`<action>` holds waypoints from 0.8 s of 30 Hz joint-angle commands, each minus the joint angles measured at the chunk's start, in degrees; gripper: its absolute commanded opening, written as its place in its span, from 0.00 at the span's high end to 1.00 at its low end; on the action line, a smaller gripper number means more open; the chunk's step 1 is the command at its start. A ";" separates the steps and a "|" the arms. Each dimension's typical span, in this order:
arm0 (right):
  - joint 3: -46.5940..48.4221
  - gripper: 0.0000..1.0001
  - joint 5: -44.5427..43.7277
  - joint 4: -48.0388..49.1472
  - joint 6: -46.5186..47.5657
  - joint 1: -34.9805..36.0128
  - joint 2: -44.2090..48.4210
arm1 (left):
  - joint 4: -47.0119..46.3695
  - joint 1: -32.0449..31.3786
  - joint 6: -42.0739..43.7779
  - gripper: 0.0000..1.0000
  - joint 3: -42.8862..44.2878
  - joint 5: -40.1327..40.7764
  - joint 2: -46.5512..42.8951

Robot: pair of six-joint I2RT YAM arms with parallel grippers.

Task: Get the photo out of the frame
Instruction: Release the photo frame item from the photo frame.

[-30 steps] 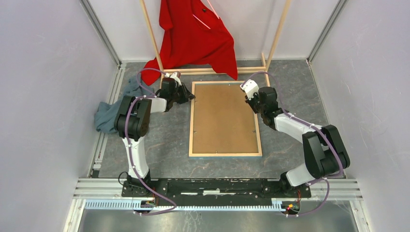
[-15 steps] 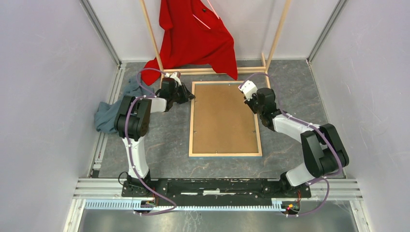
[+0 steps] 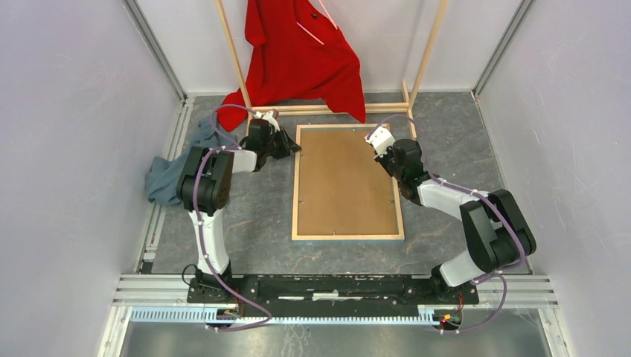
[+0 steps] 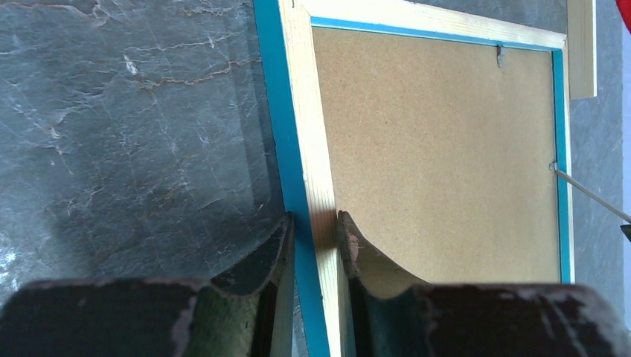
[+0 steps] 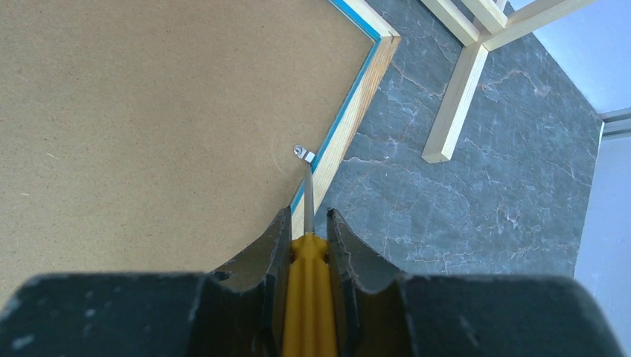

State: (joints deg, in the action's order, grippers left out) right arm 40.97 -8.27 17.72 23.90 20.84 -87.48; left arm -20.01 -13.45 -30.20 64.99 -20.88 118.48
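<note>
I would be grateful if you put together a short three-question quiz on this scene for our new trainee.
1. True or false: the frame lies face up on the table.
2. What does the right end effector hold? A) a yellow-handled screwdriver B) a pair of pliers C) nothing
3. Fill in: the left end effector is closed on the frame's ____ rail (left or right).

Key
1. False: its brown backing board faces up.
2. A: the tip is at a metal clip on the board's edge.
3. left
</note>
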 commanded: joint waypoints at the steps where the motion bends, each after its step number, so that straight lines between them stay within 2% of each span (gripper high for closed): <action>1: -1.06 1.00 -1.98 2.48 -0.15 0.33 -1.13 | 5.95 -0.43 -1.27 0.98 -0.92 -2.20 3.52; 18: -3.84 1.00 -5.34 10.89 -7.68 0.30 -2.25 | 5.86 -0.52 -0.76 0.98 -1.01 -2.33 4.34; 24: -2.22 1.00 -3.73 11.89 -9.99 0.34 -3.28 | 6.91 -0.65 0.01 0.98 -0.51 -1.45 4.82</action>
State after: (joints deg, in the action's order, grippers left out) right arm 37.67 -12.38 27.11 17.10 21.37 -89.17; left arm -20.75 -13.45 -30.20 65.32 -21.52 119.11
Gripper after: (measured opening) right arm 0.246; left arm 0.280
